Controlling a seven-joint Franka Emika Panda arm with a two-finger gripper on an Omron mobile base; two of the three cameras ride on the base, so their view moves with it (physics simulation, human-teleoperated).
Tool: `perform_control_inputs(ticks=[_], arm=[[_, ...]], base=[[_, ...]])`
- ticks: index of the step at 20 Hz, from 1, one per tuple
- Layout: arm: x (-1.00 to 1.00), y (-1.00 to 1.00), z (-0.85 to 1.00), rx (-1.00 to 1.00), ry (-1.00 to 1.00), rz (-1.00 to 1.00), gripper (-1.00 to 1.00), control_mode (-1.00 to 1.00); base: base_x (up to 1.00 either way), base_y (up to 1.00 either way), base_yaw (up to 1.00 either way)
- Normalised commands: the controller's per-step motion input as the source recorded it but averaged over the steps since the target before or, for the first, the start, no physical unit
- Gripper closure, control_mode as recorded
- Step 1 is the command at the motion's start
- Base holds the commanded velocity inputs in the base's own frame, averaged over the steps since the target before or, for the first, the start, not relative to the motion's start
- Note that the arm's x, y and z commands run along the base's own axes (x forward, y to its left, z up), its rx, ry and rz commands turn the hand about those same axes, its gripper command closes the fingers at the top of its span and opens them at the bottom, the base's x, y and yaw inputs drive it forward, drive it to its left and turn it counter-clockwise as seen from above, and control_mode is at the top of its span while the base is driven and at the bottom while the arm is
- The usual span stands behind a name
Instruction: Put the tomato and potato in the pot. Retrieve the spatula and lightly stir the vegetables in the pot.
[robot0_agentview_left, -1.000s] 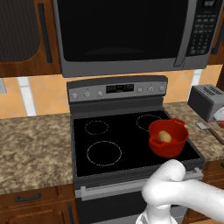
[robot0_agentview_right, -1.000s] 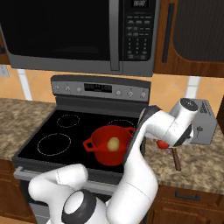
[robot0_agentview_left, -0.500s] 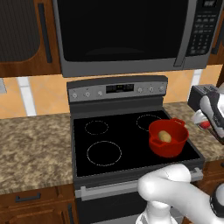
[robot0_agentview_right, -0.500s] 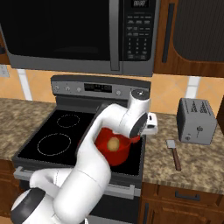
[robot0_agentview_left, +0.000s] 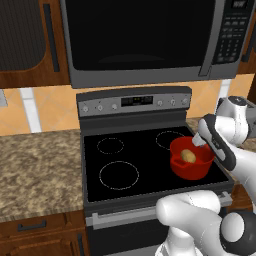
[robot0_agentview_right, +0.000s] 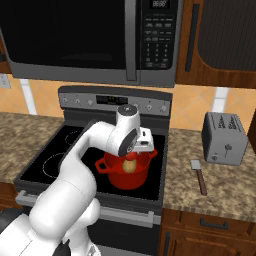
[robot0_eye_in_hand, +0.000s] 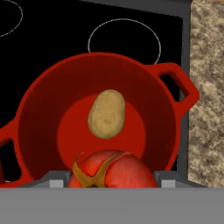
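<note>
Hovering over the pot (robot0_eye_in_hand: 39, 113) on the stove's front right burner, your hand (robot0_eye_in_hand: 114, 181) pinches the tomato (robot0_eye_in_hand: 114, 171) above the potato (robot0_eye_in_hand: 106, 113) already inside, lined up for release; the spatula (robot0_agentview_right: 198, 175) waits on the surface beside the toaster (robot0_agentview_right: 224, 138).

Tomato (robot0_eye_in_hand: 114, 170) lower half cut by hand view's bottom; pot (robot0_agentview_right: 131, 174) rim partly behind arm

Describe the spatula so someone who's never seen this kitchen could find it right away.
Start at the black stove under the microwave and move right onto the speckled stone counter. In front of the silver toaster lies the spatula, flat on the counter. It is the only slim utensil there: a small pale grey blade with a thin brown wooden handle.
</note>
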Motion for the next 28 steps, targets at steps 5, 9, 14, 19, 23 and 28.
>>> perform_control_inputs(ticks=[5,9,14,19,23,28], arm=[[0.47,0.0,-0.47,-0.01,-0.02,0.0,1.0,-1.0],[0.13,-0.2,-0.17,0.0,-0.08,0.0,-1.0,-1.0],[0.0,-0.13,0.06,0.0,-0.04,0.0,-1.0,-1.0],[-0.21,0.03,0.57,0.0,0.0,0.0,-1.0,-1.0],[-0.7,-0.29,0.66,0.0,0.0,0.0,-1.0,-1.0],[-0.12,-0.94,-0.02,0.0,0.07,-0.07,-1.0,-1.0]], base=[[0.0,0.0,0.0],[0.0,0.0,0.0],[0.0,0.0,0.0],[0.0,0.0,0.0],[0.0,0.0,0.0],[0.0,0.0,0.0]])
